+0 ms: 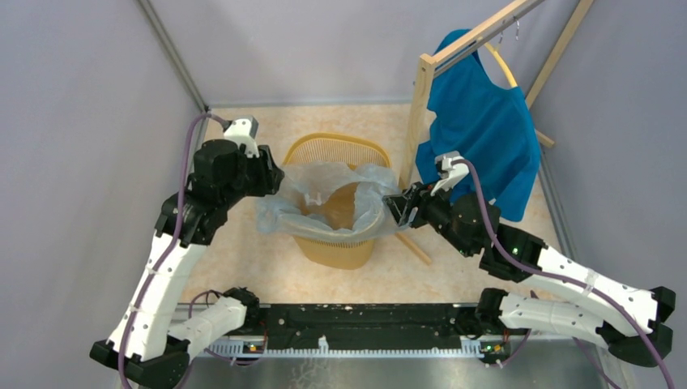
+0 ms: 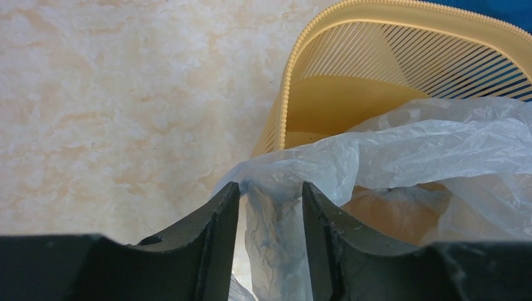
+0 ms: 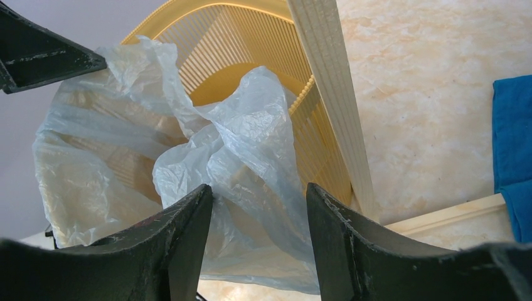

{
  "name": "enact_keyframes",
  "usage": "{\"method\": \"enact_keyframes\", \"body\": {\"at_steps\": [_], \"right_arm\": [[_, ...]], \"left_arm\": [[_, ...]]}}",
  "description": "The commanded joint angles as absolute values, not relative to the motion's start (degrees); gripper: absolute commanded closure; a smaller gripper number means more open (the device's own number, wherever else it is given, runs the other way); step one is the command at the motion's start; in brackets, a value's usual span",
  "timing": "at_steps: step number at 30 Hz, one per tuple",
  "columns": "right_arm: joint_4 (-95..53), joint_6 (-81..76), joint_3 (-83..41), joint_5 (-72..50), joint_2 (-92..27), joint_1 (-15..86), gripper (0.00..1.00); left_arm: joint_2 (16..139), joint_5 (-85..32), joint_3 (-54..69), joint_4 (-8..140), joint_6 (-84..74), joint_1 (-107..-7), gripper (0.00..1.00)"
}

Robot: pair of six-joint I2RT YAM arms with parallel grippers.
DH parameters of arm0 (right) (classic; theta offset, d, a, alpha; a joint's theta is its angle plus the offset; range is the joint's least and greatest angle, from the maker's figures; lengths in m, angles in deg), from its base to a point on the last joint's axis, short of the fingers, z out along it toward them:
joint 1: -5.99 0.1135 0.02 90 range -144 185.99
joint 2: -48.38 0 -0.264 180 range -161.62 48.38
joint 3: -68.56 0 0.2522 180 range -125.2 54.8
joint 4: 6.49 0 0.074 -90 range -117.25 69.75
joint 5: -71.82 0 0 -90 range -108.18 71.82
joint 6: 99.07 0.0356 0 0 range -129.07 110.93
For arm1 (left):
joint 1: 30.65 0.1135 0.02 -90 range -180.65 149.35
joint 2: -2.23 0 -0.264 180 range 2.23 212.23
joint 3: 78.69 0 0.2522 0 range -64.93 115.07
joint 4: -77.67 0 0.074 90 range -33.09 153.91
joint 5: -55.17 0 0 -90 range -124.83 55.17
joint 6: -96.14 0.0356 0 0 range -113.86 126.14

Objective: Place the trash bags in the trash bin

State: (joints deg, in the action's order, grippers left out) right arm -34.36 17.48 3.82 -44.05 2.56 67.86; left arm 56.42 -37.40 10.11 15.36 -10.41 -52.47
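Observation:
The yellow-orange trash bin (image 1: 334,253) stands in the middle of the floor. A translucent pale trash bag (image 1: 279,212) is spread over its front rim and hangs into the opening. My left gripper (image 1: 274,180) is at the bag's left edge. In the left wrist view (image 2: 270,188) its jaws stand apart around a bunched fold of the bag (image 2: 426,144), with a gap beside it, by the bin (image 2: 351,100). My right gripper (image 1: 394,207) is at the bag's right edge. In the right wrist view (image 3: 259,191) it is open, with the bag (image 3: 244,138) between the fingers and the bin (image 3: 232,75) behind.
A wooden rack post (image 1: 420,105) stands just right of the bin, close to my right gripper; it also shows in the right wrist view (image 3: 326,75). A solid blue shirt (image 1: 486,130) hangs from the rack. Grey walls close in on both sides.

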Motion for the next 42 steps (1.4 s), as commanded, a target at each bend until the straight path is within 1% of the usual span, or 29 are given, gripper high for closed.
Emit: {"method": "enact_keyframes", "body": {"at_steps": [1, 5, 7, 10, 14, 17, 19, 22, 24, 25, 29, 31, 36, 42], "right_arm": [[-32.29, 16.51, 3.22, -44.74, 2.91, 68.15, 0.43], [-32.68, 16.37, 3.13, -45.97, 3.12, 68.16, 0.42], [-33.16, 15.93, 2.89, -46.77, 3.03, 68.18, 0.40], [-34.42, 15.64, 2.21, -48.32, 2.93, 68.13, 0.37], [-35.18, 15.10, 1.56, -49.97, 3.64, 68.14, 0.36], [-34.23, 14.88, 1.82, -50.28, 3.79, 68.14, 0.38], [-32.67, 14.91, 2.39, -48.90, 3.19, 68.14, 0.47], [-30.10, 14.55, 2.85, -46.04, 1.73, 68.19, 0.65], [-29.96, 14.50, 2.66, -46.40, 0.92, 68.15, 0.78], [-30.00, 14.45, 2.54, -46.81, 0.77, 68.14, 0.83], [-30.00, 14.22, 2.77, -48.88, 1.17, 68.06, 0.95], [-30.11, 14.31, 2.77, -49.84, 1.06, 68.05, 1.00], [-29.71, 14.06, 2.78, -51.43, -0.91, 68.05, 1.00], [-26.55, 13.75, 5.03, -52.45, -4.02, 68.08, 1.00]], "left_arm": [[56.87, -38.36, 10.26, 19.33, -10.21, -52.27, 0.53], [56.86, -38.22, 10.76, 19.96, -9.82, -52.27, 0.59], [57.14, -38.26, 11.06, 20.33, -9.60, -52.30, 0.62], [57.83, -38.11, 11.69, 20.60, -9.35, -52.32, 0.65], [58.41, -38.58, 12.42, 20.84, -8.94, -52.27, 0.66], [58.58, -38.76, 12.79, 21.19, -8.64, -52.29, 0.70], [58.65, -39.11, 12.93, 21.39, -8.54, -52.26, 0.71], [59.03, -39.63, 13.55, 21.70, -8.32, -52.26, 0.77], [59.29, -39.90, 14.16, 21.94, -8.26, -52.29, 0.78], [59.46, -40.07, 14.50, 22.07, -8.27, -52.28, 0.79], [60.86, -40.64, 16.02, 22.95, -8.10, -52.27, 0.85], [61.68, -41.15, 16.41, 24.13, -8.02, -52.26, 0.87], [65.72, -41.68, 17.59, 28.09, -7.84, -52.32, 0.94], [70.75, -44.77, 17.81, 31.54, -6.89, -52.16, 0.97]]}}
